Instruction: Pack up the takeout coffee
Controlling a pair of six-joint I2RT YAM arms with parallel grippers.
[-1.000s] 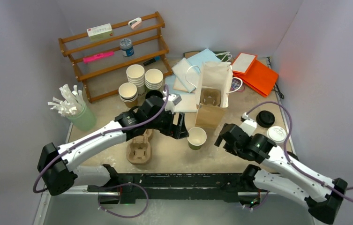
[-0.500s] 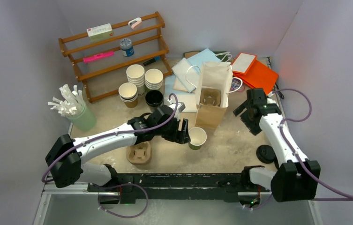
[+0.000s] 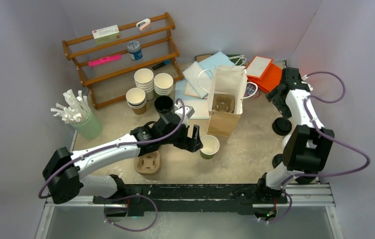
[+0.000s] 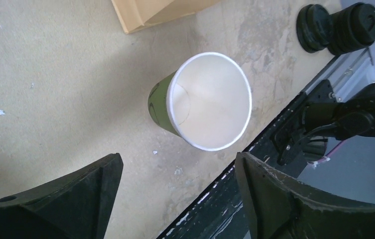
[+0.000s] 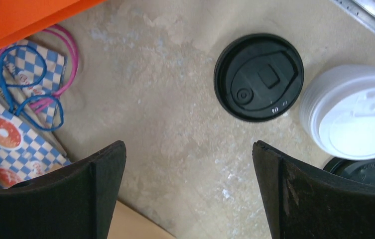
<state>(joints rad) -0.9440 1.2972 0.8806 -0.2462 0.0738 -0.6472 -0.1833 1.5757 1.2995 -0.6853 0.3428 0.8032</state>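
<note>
Left of the paper bag (image 3: 223, 122), near its front corner, I have the left gripper (image 3: 195, 141) spread wide and holding nothing, its fingers just short of the paper cup (image 3: 209, 146). That cup stands upright and lidless on the table (image 3: 245, 154) just in front of the bag, green outside, white inside. Right of the bag, my right gripper (image 5: 189, 148) hangs wide and empty above a black lid (image 5: 258, 77) and a white lid (image 5: 357, 112).

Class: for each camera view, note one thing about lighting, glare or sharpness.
Top external: even, soft light, sharp throughout. Left wrist: the paper cup is crisp, its white inside bright; the left gripper's fingers are dark. Right wrist: the white lid is nearly washed out, the black lid keeps its detail.
</note>
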